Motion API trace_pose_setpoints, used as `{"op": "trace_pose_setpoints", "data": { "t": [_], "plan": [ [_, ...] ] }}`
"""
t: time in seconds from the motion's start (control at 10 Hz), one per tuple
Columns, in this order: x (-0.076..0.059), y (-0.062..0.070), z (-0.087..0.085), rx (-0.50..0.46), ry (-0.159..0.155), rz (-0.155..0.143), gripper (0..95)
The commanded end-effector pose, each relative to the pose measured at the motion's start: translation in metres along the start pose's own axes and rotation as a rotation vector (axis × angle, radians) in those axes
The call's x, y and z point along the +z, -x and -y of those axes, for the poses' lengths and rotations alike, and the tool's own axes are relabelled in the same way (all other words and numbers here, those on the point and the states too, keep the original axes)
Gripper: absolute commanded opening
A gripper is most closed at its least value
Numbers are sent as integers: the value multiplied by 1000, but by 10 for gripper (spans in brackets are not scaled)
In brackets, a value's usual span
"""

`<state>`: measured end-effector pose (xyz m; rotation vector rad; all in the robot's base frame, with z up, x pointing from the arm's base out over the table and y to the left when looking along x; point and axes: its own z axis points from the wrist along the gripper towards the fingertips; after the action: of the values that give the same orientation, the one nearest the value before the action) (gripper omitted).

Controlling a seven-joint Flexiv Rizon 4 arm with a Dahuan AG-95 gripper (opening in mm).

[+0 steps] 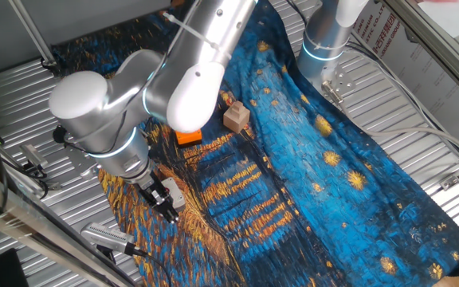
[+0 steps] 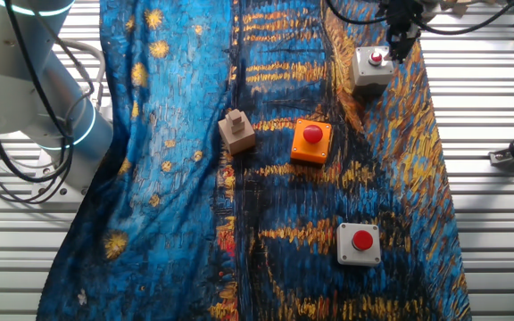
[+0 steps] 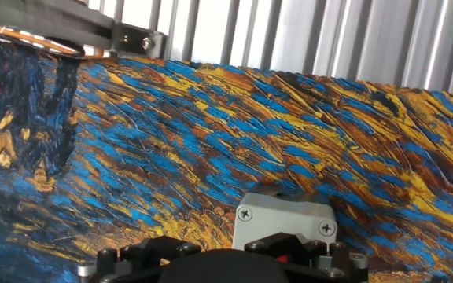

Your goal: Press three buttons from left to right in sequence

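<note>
Ribbed metal tabletop (image 2: pixel 498 214) runs bare along both sides of the painted blue and gold cloth (image 2: pixel 168 134), so there is free room past the cloth's edges. Taking the orange button box (image 2: pixel 311 142) as my landmark in the other fixed view: a wooden block (image 2: pixel 236 131) sits just beside it on its left, one grey button box (image 2: pixel 359 243) lies well below it, and the other grey button box (image 2: pixel 371 68) lies above it, near the cloth's right edge. My gripper (image 2: pixel 398 43) hangs right at that upper grey box, by its red cap. In my hand view the grey box (image 3: pixel 285 222) fills the lower middle, its cap mostly hidden behind my own dark body, and I cannot tell whether my fingers are apart or together. In one fixed view my arm (image 1: pixel 190 80) covers most of the orange box; only a corner shows.
</note>
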<state>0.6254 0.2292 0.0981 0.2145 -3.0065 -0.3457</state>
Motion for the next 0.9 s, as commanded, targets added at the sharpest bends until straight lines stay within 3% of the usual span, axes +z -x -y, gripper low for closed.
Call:
{"op": "trace_pose_setpoints", "data": {
  "t": [0.1,0.9],
  "plan": [
    [0,-2,0,3,0,3,950],
    [-1,-3,0,11,0,1,950]
  ]
}}
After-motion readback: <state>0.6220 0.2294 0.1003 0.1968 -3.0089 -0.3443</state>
